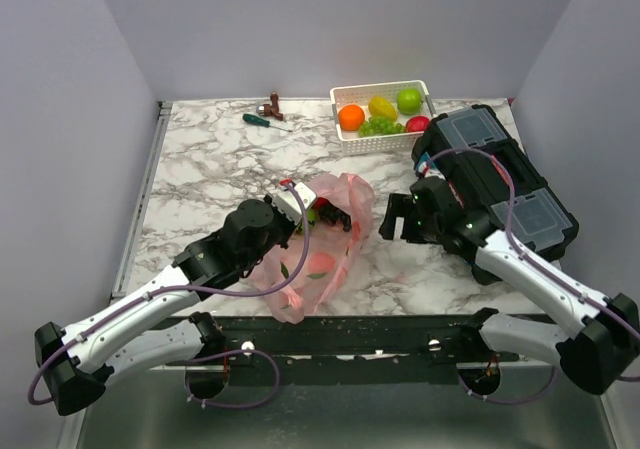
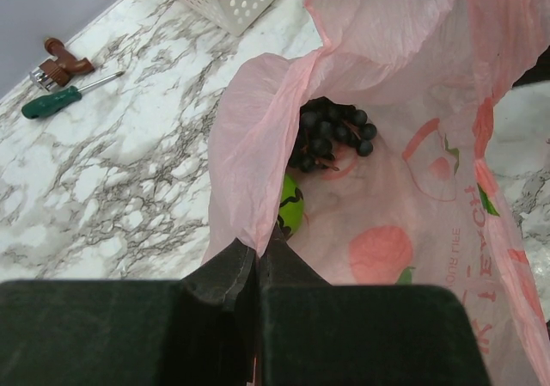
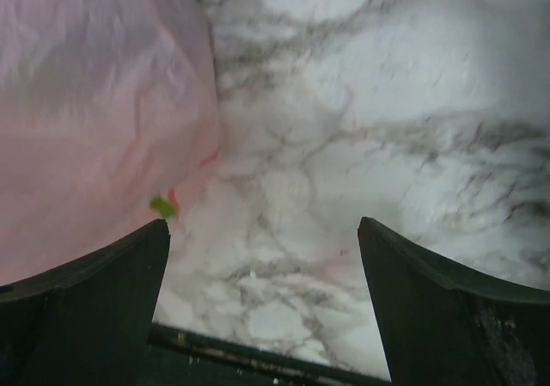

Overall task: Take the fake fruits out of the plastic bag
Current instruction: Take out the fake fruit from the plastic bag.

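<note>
The pink plastic bag (image 1: pixel 320 249) lies on the marble table near the front middle. My left gripper (image 1: pixel 295 206) is shut on the bag's left rim (image 2: pixel 245 205) and holds its mouth open. Inside the bag I see a dark grape bunch (image 2: pixel 331 137) and a green fruit (image 2: pixel 290 205). An orange (image 1: pixel 351 117), a lemon (image 1: pixel 382 106), a green apple (image 1: pixel 409 99), green grapes (image 1: pixel 378 126) and a red apple (image 1: pixel 418 124) lie in the white basket (image 1: pixel 385 140). My right gripper (image 1: pixel 393 225) is open and empty just right of the bag (image 3: pixel 94 119).
A black toolbox (image 1: pixel 500 184) stands at the right under my right arm. A green-handled screwdriver (image 1: pixel 262 121) and a small brown object (image 1: pixel 274 104) lie at the back; both also show in the left wrist view (image 2: pixel 51 102). The table's front edge (image 3: pixel 258 360) is near.
</note>
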